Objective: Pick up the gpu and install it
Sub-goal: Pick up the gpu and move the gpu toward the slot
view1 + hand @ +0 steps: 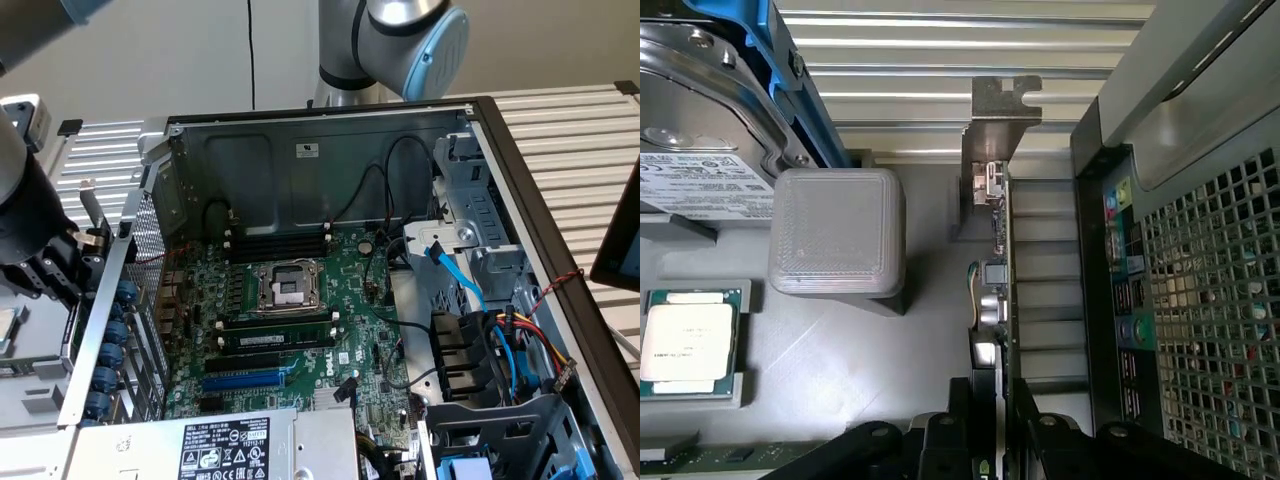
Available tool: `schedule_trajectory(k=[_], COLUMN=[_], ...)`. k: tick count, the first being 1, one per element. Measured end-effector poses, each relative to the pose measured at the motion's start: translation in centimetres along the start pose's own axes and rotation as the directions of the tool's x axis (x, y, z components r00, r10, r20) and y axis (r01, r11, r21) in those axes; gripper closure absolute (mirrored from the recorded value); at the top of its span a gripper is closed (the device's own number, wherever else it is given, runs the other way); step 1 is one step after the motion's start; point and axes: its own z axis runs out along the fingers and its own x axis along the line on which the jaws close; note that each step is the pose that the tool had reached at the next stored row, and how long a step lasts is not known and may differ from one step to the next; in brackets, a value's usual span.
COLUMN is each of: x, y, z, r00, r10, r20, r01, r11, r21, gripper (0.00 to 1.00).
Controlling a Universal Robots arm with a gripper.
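Observation:
The gpu stands on edge in a grey holder tray, outside the computer case, with its silver end bracket pointing away from the wrist. My gripper is shut on the card's near end, one black finger on each side of the green board. In the exterior view the gripper is at the exterior view's left, just outside the case wall, and the gpu's bracket sticks up beside it. The green motherboard lies open inside the case.
A grey ribbed block, a processor chip and a hard drive sit in the tray beside the card. The case's rear panel with ports and mesh is close on the other side. Cables crowd the case's far side.

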Motion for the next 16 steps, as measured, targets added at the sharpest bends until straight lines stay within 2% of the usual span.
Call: schedule_trajectory(k=[4,16], x=[-0.1,-0.4], y=[0.22,1.39], z=[-0.93,-6.06], r00=[1.0000,1.0000], r10=[0.001,0.001], r20=[-0.0029,-0.0057], r01=[-0.001,-0.001], r11=[1.0000,1.0000], r21=[-0.0008,-0.0008], gripper=[0.73,0.73])
